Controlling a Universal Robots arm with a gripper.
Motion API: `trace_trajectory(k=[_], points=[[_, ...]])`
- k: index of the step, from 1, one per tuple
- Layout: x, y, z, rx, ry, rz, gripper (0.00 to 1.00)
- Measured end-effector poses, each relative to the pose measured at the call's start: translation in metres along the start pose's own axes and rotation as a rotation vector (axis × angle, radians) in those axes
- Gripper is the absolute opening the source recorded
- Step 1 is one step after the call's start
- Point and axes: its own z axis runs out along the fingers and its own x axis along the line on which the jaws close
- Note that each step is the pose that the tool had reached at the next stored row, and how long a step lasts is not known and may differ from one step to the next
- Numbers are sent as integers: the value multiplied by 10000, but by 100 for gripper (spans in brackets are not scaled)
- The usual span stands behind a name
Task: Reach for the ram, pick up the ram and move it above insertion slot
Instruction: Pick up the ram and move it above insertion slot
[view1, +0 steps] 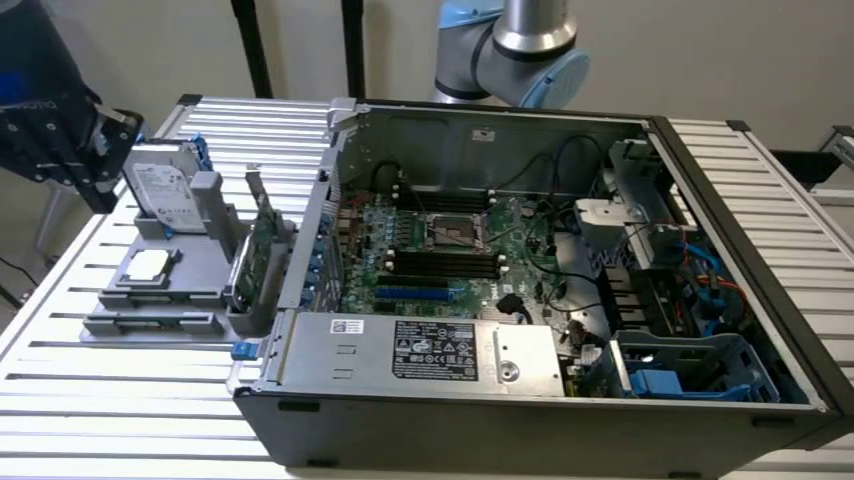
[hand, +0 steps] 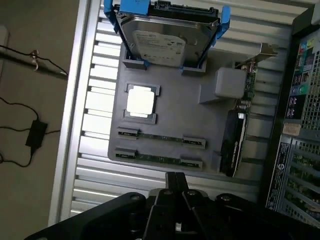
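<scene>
Two ram sticks lie on edge in the grey holder (hand: 170, 107), a nearer ram (hand: 159, 159) and a second ram (hand: 161, 138) beside it. Both are thin green strips held by end clips. My gripper (hand: 176, 178) hovers above the holder's near edge, apart from the nearer ram, shut and holding nothing. In the exterior view the dark gripper (view1: 91, 160) hangs high at the exterior view's left, above the holder (view1: 140, 300). The black insertion slots (view1: 441, 262) run across the motherboard inside the open computer case (view1: 534, 400).
The holder also carries a silver hard drive with blue rails (hand: 167, 40), a processor chip (hand: 140, 101) and an upright expansion card (hand: 235, 145). The case wall (hand: 300, 125) rises right beside the holder. Cables (hand: 30, 135) lie on the floor past the table edge.
</scene>
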Motion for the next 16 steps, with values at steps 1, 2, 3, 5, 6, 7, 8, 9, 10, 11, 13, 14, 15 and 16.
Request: trace_trajectory(k=[1, 2, 3, 5, 6, 7, 8, 9, 10, 11, 13, 14, 15, 16], points=[[0, 0, 0, 0, 7, -179, 11], [0, 0, 0, 0, 15, -371, 11], [0, 0, 0, 0, 21, -555, 11], [0, 0, 0, 0, 35, -914, 11], [0, 0, 0, 0, 43, -1095, 11], [0, 0, 0, 1, 50, -1275, 11], [0, 0, 0, 1, 57, -1454, 11], [0, 0, 0, 1, 64, -1634, 11], [0, 0, 0, 1, 71, -1824, 11], [0, 0, 0, 1, 78, -2010, 11], [0, 0, 0, 1, 92, -2369, 11], [0, 0, 0, 1, 99, -2550, 11], [0, 0, 0, 1, 106, -2728, 11], [0, 0, 0, 1, 113, -2909, 11]])
